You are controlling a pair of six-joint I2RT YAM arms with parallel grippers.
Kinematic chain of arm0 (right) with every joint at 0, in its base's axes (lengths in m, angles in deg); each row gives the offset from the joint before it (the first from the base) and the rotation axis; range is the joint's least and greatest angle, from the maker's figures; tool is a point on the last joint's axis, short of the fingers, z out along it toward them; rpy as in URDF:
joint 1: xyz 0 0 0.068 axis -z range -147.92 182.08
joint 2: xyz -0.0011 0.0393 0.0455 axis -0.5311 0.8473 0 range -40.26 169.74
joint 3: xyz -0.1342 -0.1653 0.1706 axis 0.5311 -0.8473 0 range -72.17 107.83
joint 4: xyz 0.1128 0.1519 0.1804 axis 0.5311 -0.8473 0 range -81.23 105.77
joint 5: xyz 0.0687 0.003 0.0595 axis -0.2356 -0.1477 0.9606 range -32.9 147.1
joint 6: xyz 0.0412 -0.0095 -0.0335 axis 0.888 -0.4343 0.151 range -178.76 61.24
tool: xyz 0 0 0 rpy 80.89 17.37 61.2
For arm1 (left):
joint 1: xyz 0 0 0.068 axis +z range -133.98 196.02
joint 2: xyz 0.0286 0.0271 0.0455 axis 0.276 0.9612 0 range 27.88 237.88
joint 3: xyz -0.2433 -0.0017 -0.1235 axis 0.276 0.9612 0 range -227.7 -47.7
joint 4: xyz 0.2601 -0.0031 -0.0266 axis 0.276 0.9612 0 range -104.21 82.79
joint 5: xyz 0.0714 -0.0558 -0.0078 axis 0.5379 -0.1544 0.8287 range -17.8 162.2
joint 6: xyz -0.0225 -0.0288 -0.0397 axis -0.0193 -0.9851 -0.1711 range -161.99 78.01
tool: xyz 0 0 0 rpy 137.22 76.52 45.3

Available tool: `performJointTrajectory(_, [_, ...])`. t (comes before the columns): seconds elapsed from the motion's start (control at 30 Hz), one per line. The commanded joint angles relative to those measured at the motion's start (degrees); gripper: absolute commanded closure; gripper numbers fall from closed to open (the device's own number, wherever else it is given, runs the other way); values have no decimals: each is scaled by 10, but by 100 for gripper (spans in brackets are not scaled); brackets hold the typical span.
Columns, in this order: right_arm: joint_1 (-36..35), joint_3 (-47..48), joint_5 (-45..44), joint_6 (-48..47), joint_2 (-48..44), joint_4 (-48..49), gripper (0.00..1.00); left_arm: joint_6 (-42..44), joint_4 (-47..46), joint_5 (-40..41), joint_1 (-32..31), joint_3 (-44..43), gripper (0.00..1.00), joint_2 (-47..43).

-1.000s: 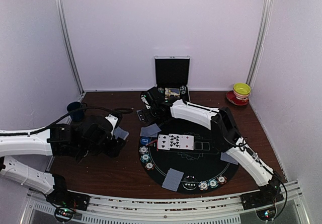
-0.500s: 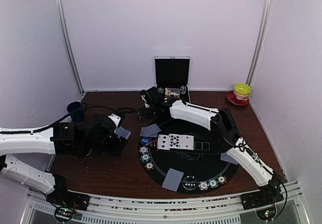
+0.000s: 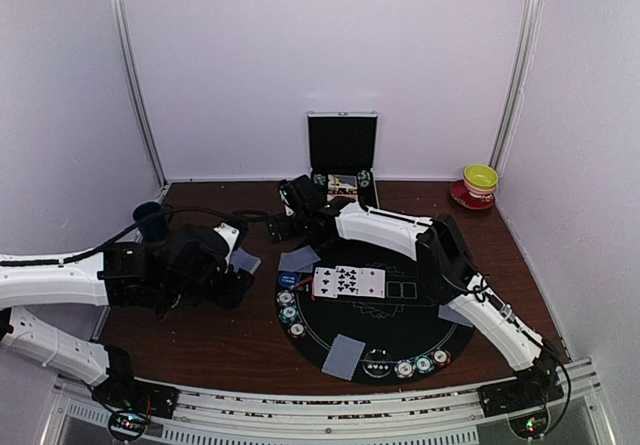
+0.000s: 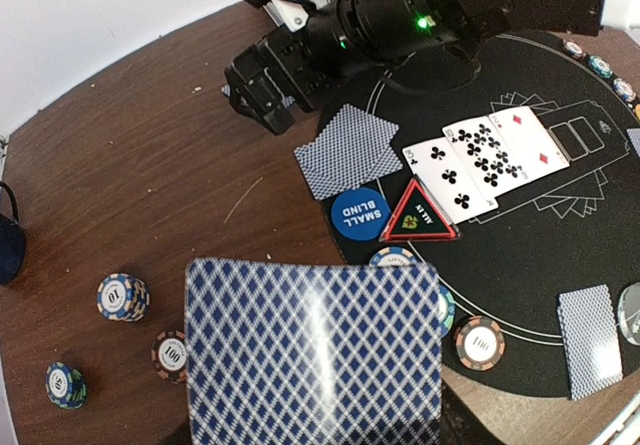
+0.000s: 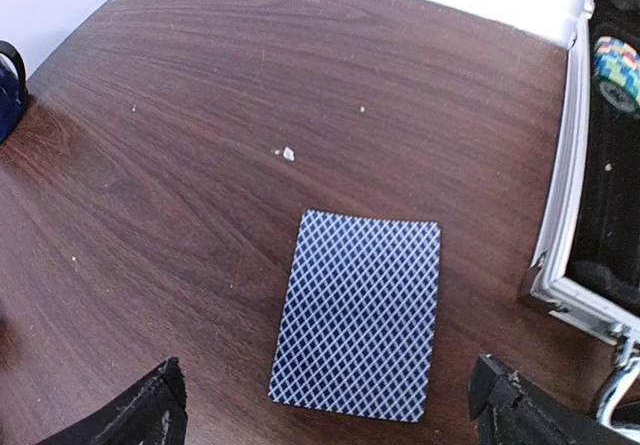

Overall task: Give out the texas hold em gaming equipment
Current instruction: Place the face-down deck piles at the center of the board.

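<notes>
The deal is partway through, by my reading. The left pincer (image 3: 232, 268), partly closed, grips a blue-backed card (image 4: 312, 350) that fills the lower middle of the left wrist view, beside chip stacks (image 4: 123, 297) at lower left. The right pincer (image 5: 328, 385) hangs empty with its jaws fully spread over a loose card (image 5: 358, 313), which lies face down on the bare bench (image 5: 200, 115) at the centre of the right wrist view.

Next it probably has to descend and catch that flat card by an edge. That takes care, since the silver case (image 5: 570, 215) stands just to the card's right.

On the black mat (image 4: 520, 265) lie face-up cards (image 4: 480, 160) and a small blind button (image 4: 358, 214). The right arm crosses the mat's upper edge, so the left pincer's drop must keep clear of it.
</notes>
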Motion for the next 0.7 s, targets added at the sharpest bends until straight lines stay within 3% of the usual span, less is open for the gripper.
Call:
performJointTrajectory(0.0, [-4,-15,8,35,22,10,0,7,-23,10,-3,-3,46,-21])
performJointTrajectory(0.5, [-16,-23,-70,18,39,14,0,16,-25,9,-3,2,46,-39])
performJointTrajectory(0.67, [-18,-24,-75,12,40,17,6,20,-24,11,-3,5,46,-47])
